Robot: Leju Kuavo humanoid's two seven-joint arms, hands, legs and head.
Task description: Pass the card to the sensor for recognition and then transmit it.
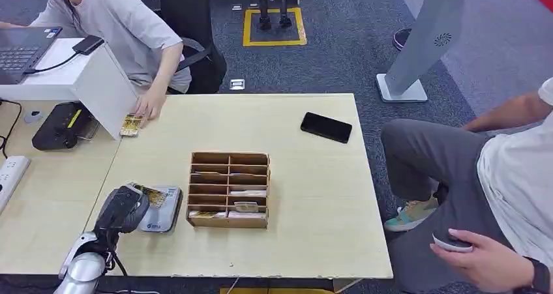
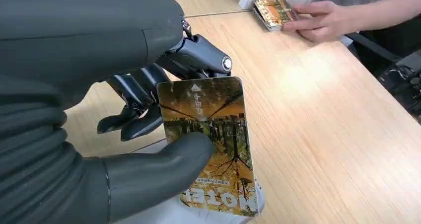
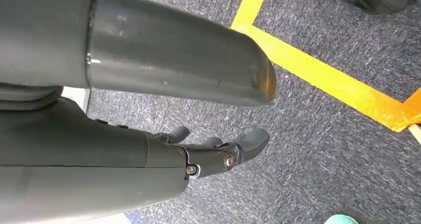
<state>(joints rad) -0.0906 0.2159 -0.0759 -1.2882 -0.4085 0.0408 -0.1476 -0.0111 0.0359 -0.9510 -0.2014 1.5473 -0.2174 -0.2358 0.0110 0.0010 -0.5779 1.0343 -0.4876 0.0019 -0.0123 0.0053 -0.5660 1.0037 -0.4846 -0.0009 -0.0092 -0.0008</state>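
Head view high above table point(image 1: 313, 176), left wrist close, sharing tabletop, right wrist facing floor point(image 3: 317, 149)

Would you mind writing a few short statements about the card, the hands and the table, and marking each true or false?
1. The left hand holds a card between thumb and fingers. True.
2. The card is plain white. False: it bears an autumn-coloured tree picture with lettering.
3. The black phone lies inside the wooden organizer. False: it lies on the table, apart from the organizer.
4. A person's hand rests by a stack of cards at the far side of the table. True.
5. The right hand grips a card. False: it holds nothing, above carpet.
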